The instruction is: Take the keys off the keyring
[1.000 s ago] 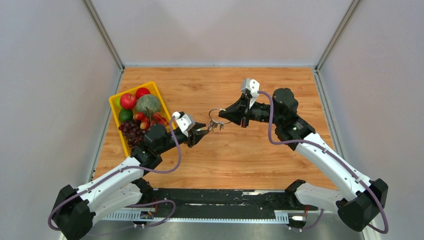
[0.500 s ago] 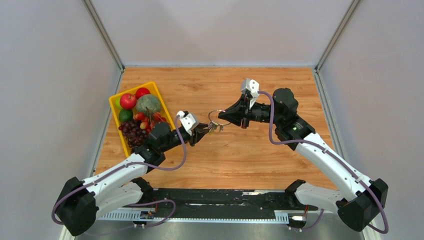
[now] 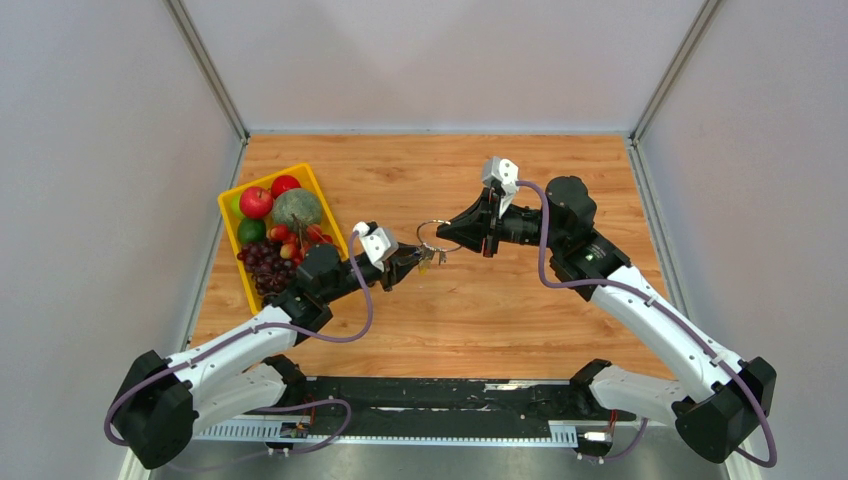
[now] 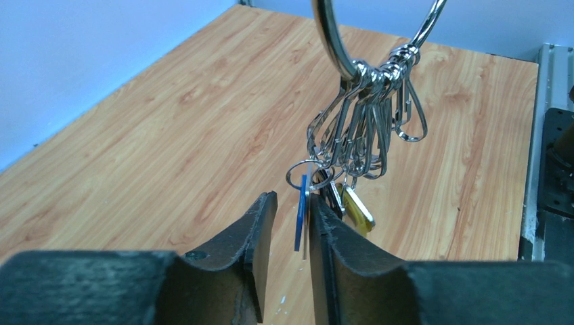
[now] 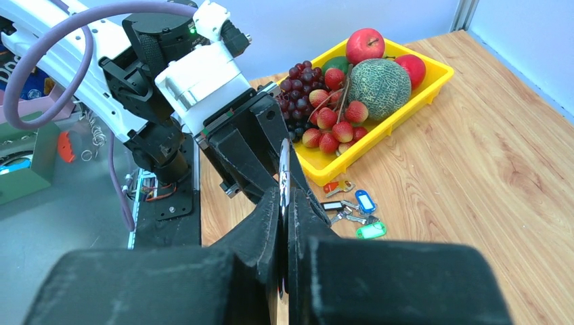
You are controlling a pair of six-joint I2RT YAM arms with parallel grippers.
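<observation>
My right gripper [image 3: 452, 236] is shut on the keyring [image 3: 432, 231], a silver wire loop held above the table. In the left wrist view the loop [image 4: 329, 40] carries several silver clips [image 4: 362, 128]. A blue key [image 4: 300, 213], a black one and a yellow key [image 4: 357, 207] hang from them. My left gripper [image 4: 292, 206] is open, with its jaws on either side of the blue key, which lies against the right finger [image 4: 328, 227]. In the right wrist view the ring [image 5: 283, 169] runs edge-on between the shut fingers. Several loose keys lie on the table: red [image 5: 336, 186], blue [image 5: 365, 201], green [image 5: 371, 231].
A yellow basket [image 3: 229, 204] of fruit stands at the left of the wooden table [image 3: 500, 300], close behind my left arm. It also shows in the right wrist view [image 5: 433, 71]. Grey walls close in the back and sides.
My left gripper has moved a little forward and right, up to the hanging keys. The right arm and the ring have stayed put.
</observation>
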